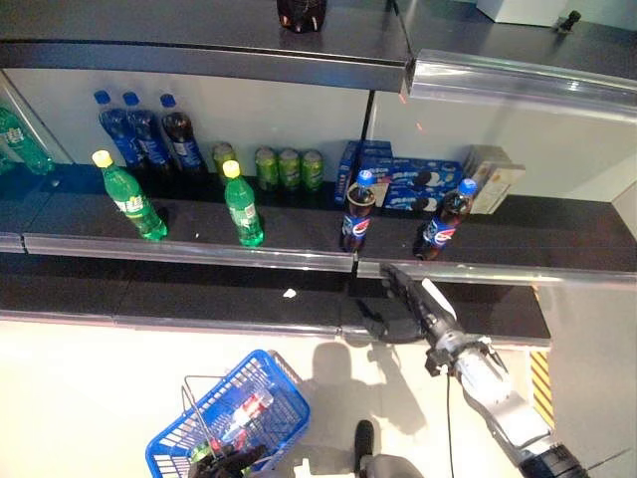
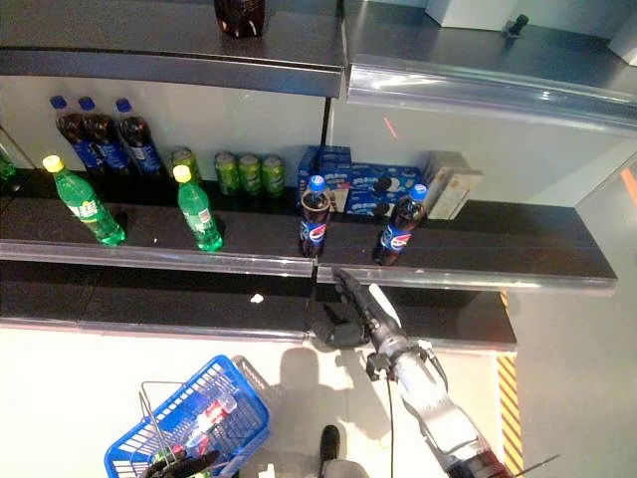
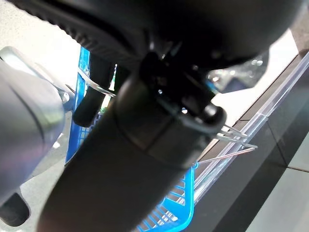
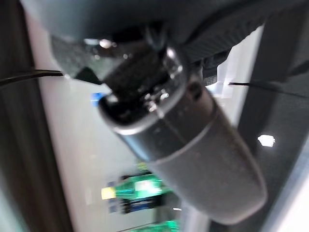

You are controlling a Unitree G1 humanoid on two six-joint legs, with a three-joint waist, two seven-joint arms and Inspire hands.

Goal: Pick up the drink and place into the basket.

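So from where I'm driving, the right hand (image 1: 413, 299) is up at the front edge of the middle shelf (image 1: 199, 249), just below the two cola bottles. Fingers look straight and loose, black thumb sticking out, nothing in it. It sits between and below the left cola bottle (image 1: 356, 211) and the right cola bottle (image 1: 444, 220), not touching either as far as I can see. Both stand upright near the shelf's front lip, blue caps on

The left hand (image 1: 227, 462) is down at the bottom of the head view, at the rim of the blue basket (image 1: 261, 382). In its wrist view the dark fingers (image 3: 91, 104) look curled round the wire handle (image 3: 94, 87), so I'd say it's hanging on to that. The basket sits low over the pale floor (image 1: 90, 378), and there's something with red and white in it already, can't make out what

Rest of the shelf: two green bottles (image 1: 242, 205) with yellow caps up front to the left, a row of dark bottles (image 1: 149, 134) with blue caps behind them, green cans (image 1: 289, 167) in the middle, blue boxes (image 1: 398, 179) behind the colas. My right wrist view is mostly the hand's own bulk, no help on the fingers there
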